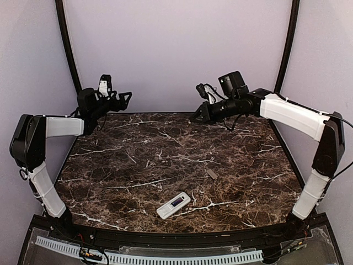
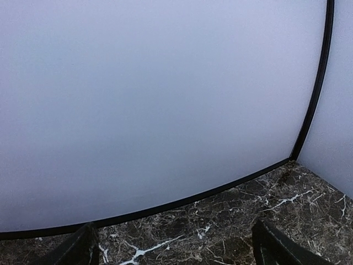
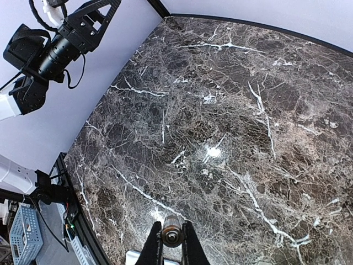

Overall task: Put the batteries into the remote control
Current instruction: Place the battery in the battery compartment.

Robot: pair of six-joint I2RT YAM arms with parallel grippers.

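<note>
right pincer [image 3: 172, 227]: we are clamping a battery [image 3: 171, 237]
left pincer [image 2: 176, 248]: apart
remote control [image 1: 173, 205]: diagonal at tabletop [image 1: 121, 165] near edge, nearer right pincer

White remote control [image 1: 173, 205], coppery battery [image 3: 171, 236], brown white-veined marble table [image 1: 138, 165], lilac walls [image 1: 176, 49]

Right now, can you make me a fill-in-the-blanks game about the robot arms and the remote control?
1. The right end effector is shut on a ____.
2. The left end effector is ____ and holds nothing.
3. The remote control lies on the table with its display facing ____.
Missing words: battery, open, down.
</note>
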